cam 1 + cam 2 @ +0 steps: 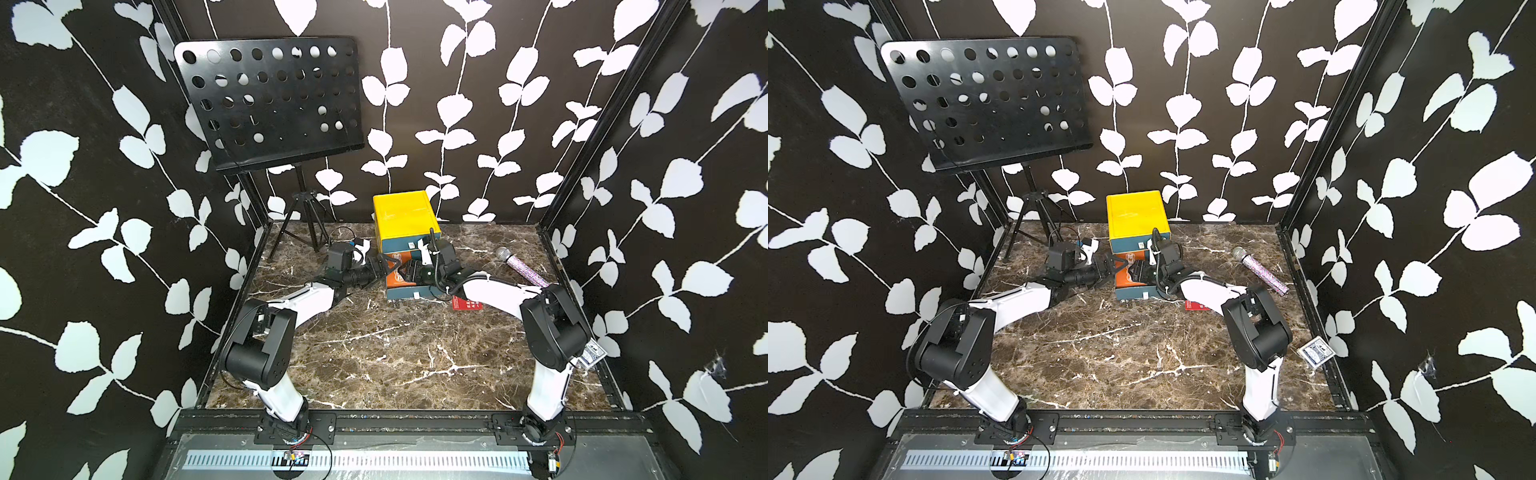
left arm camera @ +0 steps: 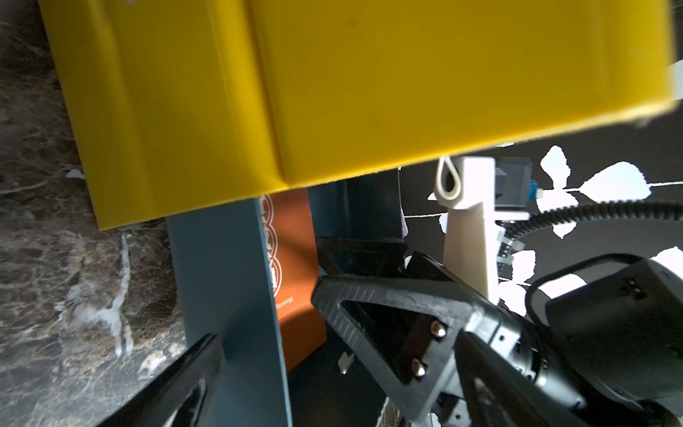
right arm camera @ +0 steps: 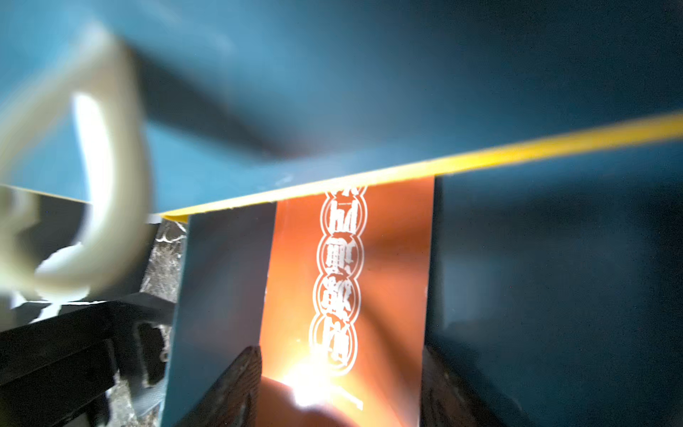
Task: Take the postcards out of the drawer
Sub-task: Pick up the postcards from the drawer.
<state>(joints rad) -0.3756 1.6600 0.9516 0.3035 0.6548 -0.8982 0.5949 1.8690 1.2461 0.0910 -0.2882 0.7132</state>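
Working at the pulled-out drawer (image 1: 405,294) of the yellow cabinet (image 1: 403,216), my two arms are meeting over the marble table (image 1: 374,353) in both top views. My left gripper (image 1: 384,268) is sitting at the drawer's left wall. My right gripper (image 1: 409,274) is sitting inside the drawer, over an orange postcard (image 1: 397,278). A red postcard (image 1: 465,305) is lying outside on the table, near the drawer's front right corner and partly under my right forearm.

Left wrist view: my left fingers (image 2: 192,369) are standing spread wide and released, straddling the drawer's teal side wall (image 2: 221,277) and grasping nothing. The orange postcard (image 2: 295,258) is lying just inside that wall.

Right wrist view: my right fingers (image 3: 236,380) are flanking the orange postcard (image 3: 391,258) at its two long edges. I cannot tell whether they are clenching it.
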